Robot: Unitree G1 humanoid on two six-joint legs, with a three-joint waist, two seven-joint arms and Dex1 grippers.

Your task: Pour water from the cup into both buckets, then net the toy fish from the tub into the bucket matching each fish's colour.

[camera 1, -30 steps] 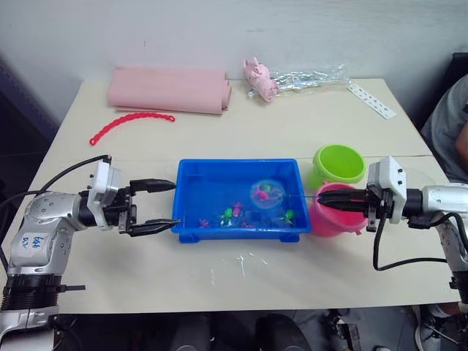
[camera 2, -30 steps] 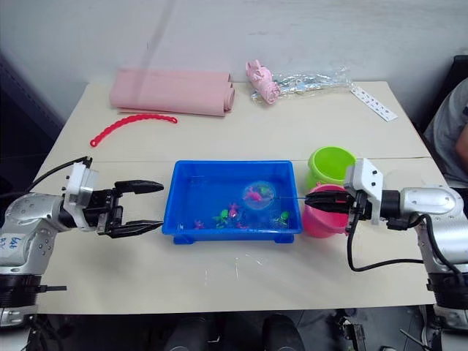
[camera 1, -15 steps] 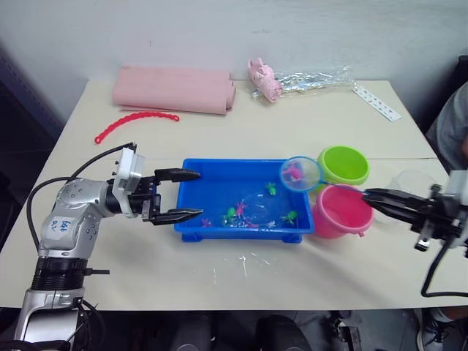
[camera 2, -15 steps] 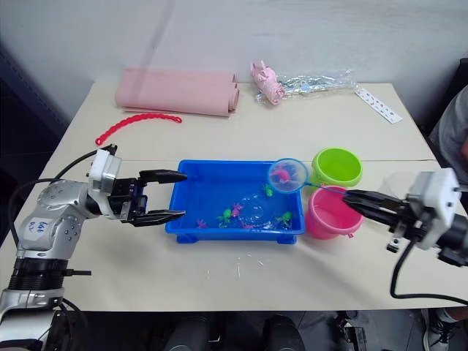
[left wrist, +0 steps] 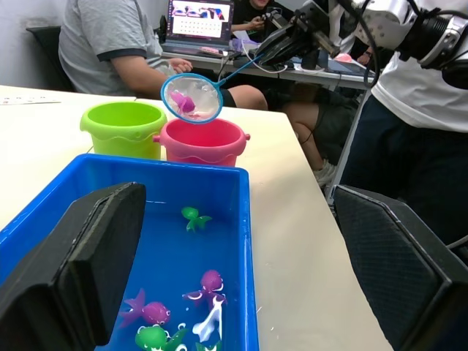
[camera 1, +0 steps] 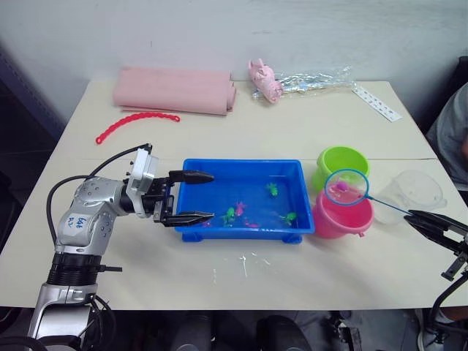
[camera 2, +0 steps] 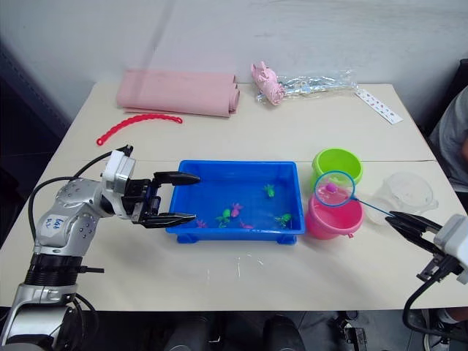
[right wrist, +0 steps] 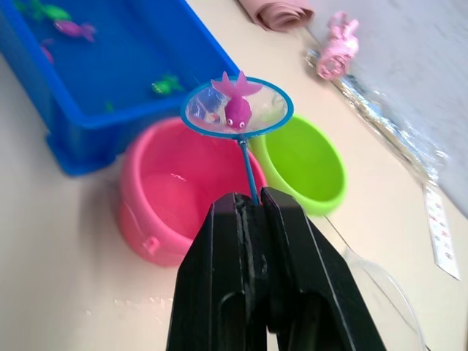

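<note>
The blue tub sits mid-table with water and several toy fish, among them a green fish and a pink fish. The green bucket and the pink bucket stand at its right end. The net hangs over the pink bucket with a pink fish lying in its mesh. My right gripper is shut on the net's thin handle, off to the right of the buckets. The clear cup stands upright right of the buckets. My left gripper is open, its fingers reaching over the tub's left end.
At the back of the table lie a rolled pink cloth, a red chain, a pink toy with clear wrapping and a white strip. A person sits at the table's right edge.
My right gripper drew back to the right, lifting the net with the pink fish out of the tub to above the pink bucket. My left gripper moved right to the tub's left end.
</note>
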